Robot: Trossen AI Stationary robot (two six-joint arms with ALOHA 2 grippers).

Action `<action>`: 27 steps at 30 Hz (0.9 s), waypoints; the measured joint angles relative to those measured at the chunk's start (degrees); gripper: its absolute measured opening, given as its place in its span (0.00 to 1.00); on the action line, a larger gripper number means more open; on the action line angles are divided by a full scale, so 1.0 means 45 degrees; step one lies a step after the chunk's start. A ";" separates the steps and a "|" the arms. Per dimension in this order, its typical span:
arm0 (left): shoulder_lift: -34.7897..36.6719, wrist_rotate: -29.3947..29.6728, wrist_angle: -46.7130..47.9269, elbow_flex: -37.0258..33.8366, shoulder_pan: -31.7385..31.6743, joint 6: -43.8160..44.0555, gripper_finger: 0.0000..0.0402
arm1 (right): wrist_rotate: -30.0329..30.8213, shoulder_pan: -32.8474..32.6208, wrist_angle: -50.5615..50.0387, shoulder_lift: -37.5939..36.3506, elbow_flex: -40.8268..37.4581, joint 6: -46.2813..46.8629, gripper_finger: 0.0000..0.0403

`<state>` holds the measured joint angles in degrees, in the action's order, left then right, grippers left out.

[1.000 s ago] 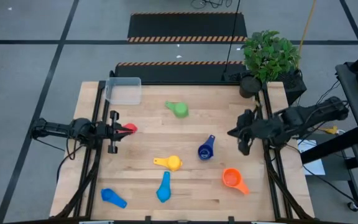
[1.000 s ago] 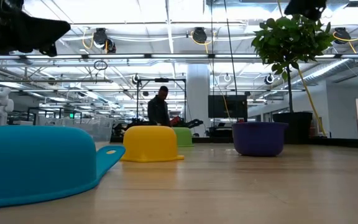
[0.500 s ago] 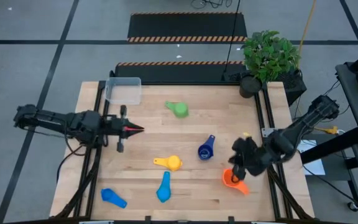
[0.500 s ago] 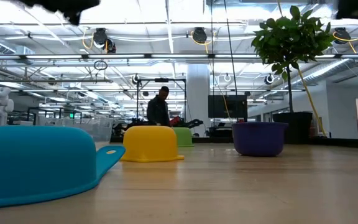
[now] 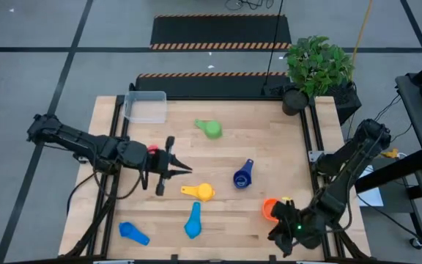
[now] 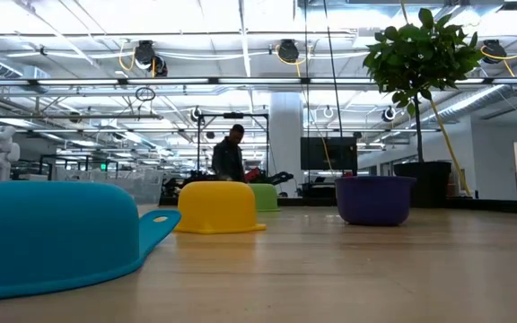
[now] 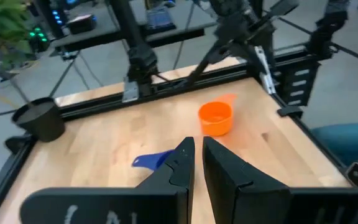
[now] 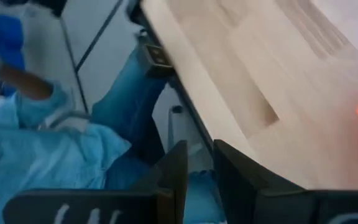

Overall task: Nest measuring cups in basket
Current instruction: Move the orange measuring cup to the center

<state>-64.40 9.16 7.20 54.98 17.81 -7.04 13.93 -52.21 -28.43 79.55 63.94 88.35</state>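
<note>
Yellow cup (image 5: 201, 192) lies just beyond your left pincer (image 5: 184, 170) (fingers nearly together, holding nothing), handle toward it.

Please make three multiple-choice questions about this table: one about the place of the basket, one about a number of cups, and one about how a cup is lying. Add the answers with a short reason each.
1. Where is the basket?
A. In a table corner on the robot's left, along the edge where the plant stands
B. In the middle of the table
C. Touching the orange cup

2. How many light blue cups lie on the table?
A. One
B. Two
C. Four

3. How does the yellow cup stand?
A. Mouth up
B. Mouth down
C. Nested in the navy cup

Answers:
1 A: the high view shows it in that corner, with no cup in it.
2 A: one lies near the yellow cup, the cup nearer the left corner is a darker blue.
3 B: the low view shows it as a dome with its rim on the wood.
</note>
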 joint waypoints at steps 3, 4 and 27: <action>-0.0216 -0.0002 0.0150 0.0010 0.0325 0.0127 0.09 | -0.0074 -0.0303 -0.1252 0.0536 0.0556 0.1216 0.17; -0.0233 -0.0002 0.0228 0.0005 0.0421 0.0171 0.09 | -0.0145 -0.0396 -0.1647 0.0741 0.0810 0.1542 0.17; -0.0214 0.0027 0.0656 0.0005 0.1976 0.1444 0.09 | -0.0816 -0.2542 -0.9834 0.4766 0.5246 0.4110 0.18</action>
<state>-65.36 9.28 10.15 55.00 26.70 -0.55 10.26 -63.65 -72.68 100.99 87.54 106.85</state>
